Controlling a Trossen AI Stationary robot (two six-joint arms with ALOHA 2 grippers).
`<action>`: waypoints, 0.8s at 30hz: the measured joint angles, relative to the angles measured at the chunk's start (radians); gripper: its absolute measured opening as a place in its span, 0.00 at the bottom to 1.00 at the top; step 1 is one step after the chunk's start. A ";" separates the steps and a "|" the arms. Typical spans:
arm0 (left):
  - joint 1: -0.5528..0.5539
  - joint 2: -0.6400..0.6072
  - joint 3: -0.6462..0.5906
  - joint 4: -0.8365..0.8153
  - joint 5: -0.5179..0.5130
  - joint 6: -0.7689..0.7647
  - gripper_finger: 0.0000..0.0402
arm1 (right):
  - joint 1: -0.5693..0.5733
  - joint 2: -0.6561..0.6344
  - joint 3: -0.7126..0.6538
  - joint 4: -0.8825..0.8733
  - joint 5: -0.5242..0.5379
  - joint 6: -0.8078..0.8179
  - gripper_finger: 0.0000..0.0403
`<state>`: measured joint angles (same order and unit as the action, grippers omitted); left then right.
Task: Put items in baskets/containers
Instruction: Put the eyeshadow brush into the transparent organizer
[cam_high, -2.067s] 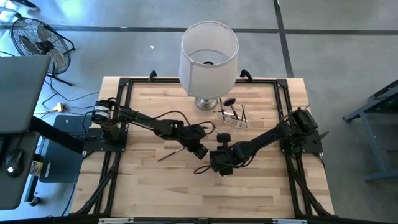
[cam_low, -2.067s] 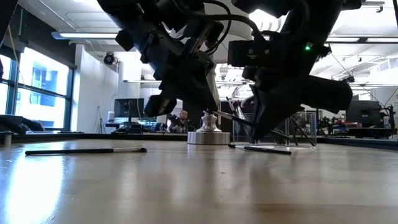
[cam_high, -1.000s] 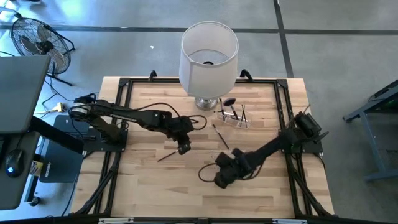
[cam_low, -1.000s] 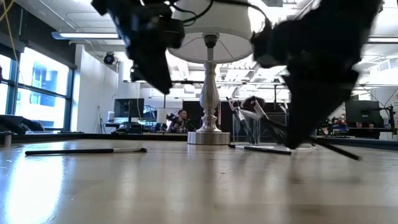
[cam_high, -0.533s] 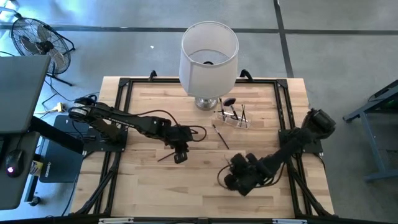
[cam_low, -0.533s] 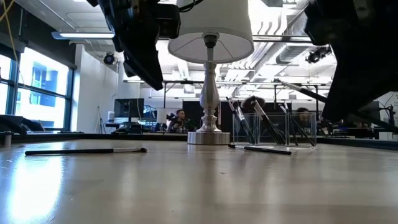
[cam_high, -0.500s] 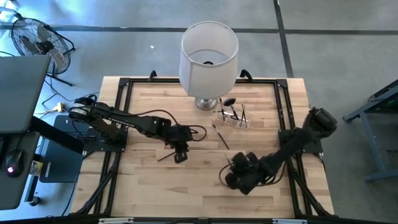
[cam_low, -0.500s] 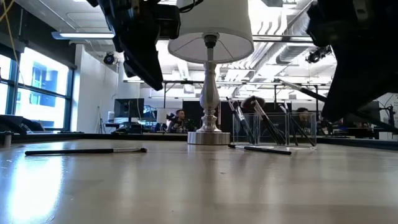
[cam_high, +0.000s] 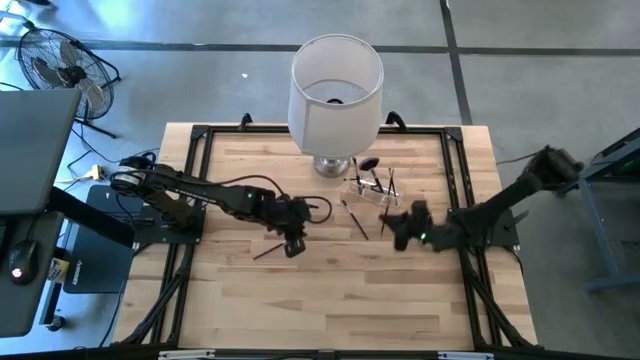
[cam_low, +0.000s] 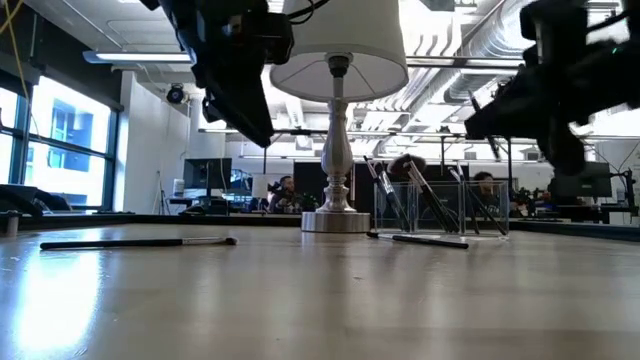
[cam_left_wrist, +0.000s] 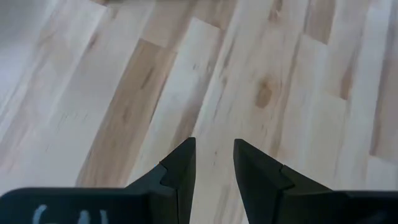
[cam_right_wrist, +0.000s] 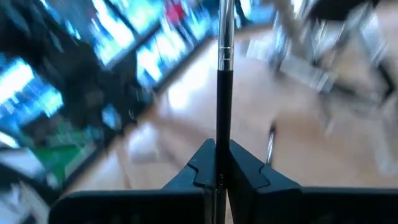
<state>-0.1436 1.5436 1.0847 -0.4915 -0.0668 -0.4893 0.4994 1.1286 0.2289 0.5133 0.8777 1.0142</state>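
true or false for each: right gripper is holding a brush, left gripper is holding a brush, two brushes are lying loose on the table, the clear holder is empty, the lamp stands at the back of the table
1. The right gripper is holding a brush. True: its fingers are shut on the thin handle.
2. The left gripper is holding a brush. False: its fingers are apart with only bare table between them.
3. Two brushes lie loose on the table. True: one by the left gripper, another in front of the clear holder.
4. The clear holder is empty. False: several brushes already stand in it.
5. The lamp stands at the back of the table. True, right beside the holder.
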 joint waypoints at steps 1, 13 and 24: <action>0.002 0.000 0.000 -0.001 -0.008 -0.010 0.26 | -0.026 -0.029 -0.054 0.113 0.006 -0.073 0.02; 0.120 0.000 0.002 0.047 -0.012 -0.080 0.26 | -0.387 -0.153 -0.208 0.439 -0.070 -0.626 0.02; 0.172 0.000 0.002 0.070 0.031 -0.123 0.26 | -0.539 -0.141 -0.210 0.239 -0.179 -0.588 0.02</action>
<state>0.0280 1.5436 1.0866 -0.4220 -0.0357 -0.6119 -0.0395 0.9874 0.0185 0.7527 0.6987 0.4263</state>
